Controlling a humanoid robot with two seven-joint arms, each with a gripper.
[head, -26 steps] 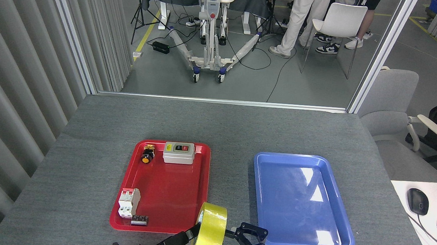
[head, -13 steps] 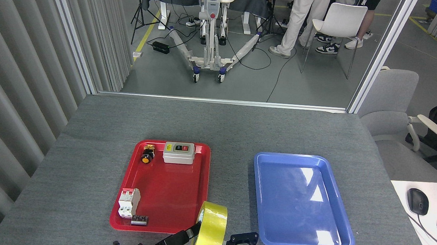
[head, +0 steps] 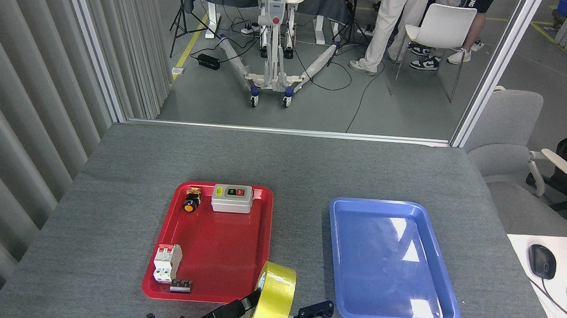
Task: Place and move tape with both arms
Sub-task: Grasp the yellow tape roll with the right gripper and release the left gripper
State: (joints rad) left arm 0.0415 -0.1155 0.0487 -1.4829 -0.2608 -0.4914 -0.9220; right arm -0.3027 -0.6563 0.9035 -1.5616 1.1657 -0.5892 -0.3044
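The tape (head: 273, 300), a wide yellow roll with a white core, is held up in the air near the table's front edge, between the red tray (head: 217, 254) and the blue tray (head: 391, 261). My left gripper (head: 252, 302) comes in from the lower left; one black finger reaches into the core, and it is shut on the tape. My right gripper (head: 304, 317) sits close against the roll's right face with its black fingers spread apart, so it is open. I cannot tell whether its fingers touch the roll. Both arms are mostly cut off by the bottom edge.
The red tray holds a grey switch box (head: 231, 198), a small yellow push button (head: 191, 200), a white circuit breaker (head: 166, 263) and a black terminal strip (head: 181, 285). The blue tray has nothing in it. A side desk with a mouse (head: 541, 261) stands right.
My right gripper has dropped lower and slid left, closer to the tape's right face. The tape and my left gripper have stayed almost still.
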